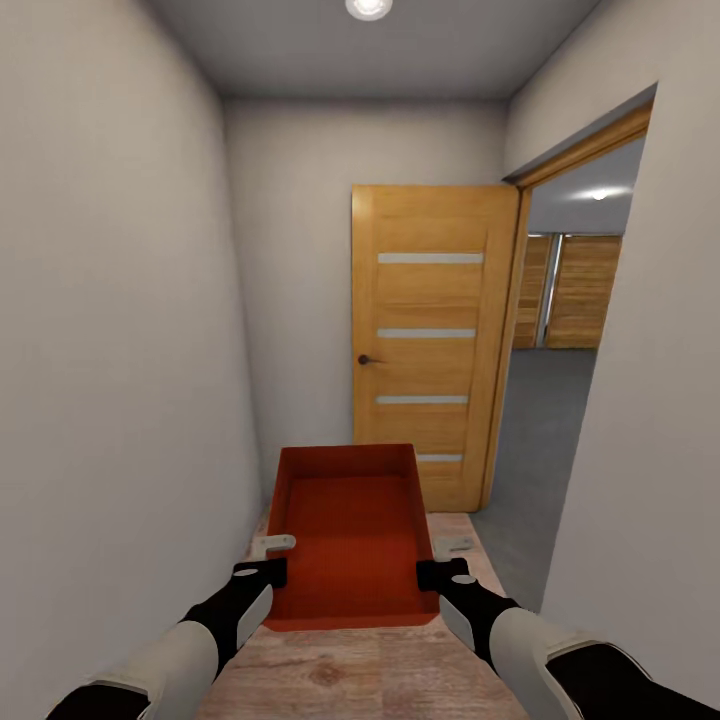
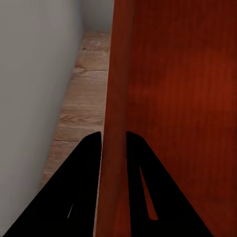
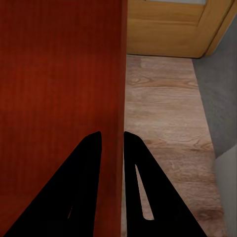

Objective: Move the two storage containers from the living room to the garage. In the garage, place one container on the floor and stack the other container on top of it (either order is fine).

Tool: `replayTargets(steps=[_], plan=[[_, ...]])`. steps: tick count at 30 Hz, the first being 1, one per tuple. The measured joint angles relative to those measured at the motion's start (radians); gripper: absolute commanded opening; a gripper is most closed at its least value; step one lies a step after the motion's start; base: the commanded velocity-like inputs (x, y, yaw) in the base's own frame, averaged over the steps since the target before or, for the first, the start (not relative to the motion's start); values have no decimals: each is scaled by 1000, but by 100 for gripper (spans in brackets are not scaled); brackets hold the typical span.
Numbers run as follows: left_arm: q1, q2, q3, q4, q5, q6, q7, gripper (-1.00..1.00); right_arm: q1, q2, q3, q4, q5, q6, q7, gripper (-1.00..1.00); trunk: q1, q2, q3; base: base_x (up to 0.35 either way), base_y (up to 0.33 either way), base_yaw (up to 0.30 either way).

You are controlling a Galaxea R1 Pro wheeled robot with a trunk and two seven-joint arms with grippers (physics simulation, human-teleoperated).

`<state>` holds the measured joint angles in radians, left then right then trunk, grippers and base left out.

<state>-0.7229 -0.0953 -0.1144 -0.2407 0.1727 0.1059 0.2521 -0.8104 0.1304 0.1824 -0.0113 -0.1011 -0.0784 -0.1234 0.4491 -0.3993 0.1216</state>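
The container [image 1: 352,535] hangs level between both hands, left hand [image 1: 262,572] and right hand [image 1: 436,574] each clamped on a side wall, long axis pointing ahead toward the door [image 1: 432,340], with the grey-floored doorway [image 1: 560,400] to the right.

Both arms stretched forward, left gripper [image 1: 262,572] and right gripper [image 1: 440,574] each pinched onto a side wall of the storage container [image 1: 350,540].
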Motion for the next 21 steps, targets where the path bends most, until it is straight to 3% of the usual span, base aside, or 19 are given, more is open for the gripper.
replayTargets(steps=[21], plan=[[0, 7, 1, 0, 0, 0, -10, -100, 0, 7, 1, 0, 0, 0, -10, -100, 0, 0, 0, 323, 0, -16]])
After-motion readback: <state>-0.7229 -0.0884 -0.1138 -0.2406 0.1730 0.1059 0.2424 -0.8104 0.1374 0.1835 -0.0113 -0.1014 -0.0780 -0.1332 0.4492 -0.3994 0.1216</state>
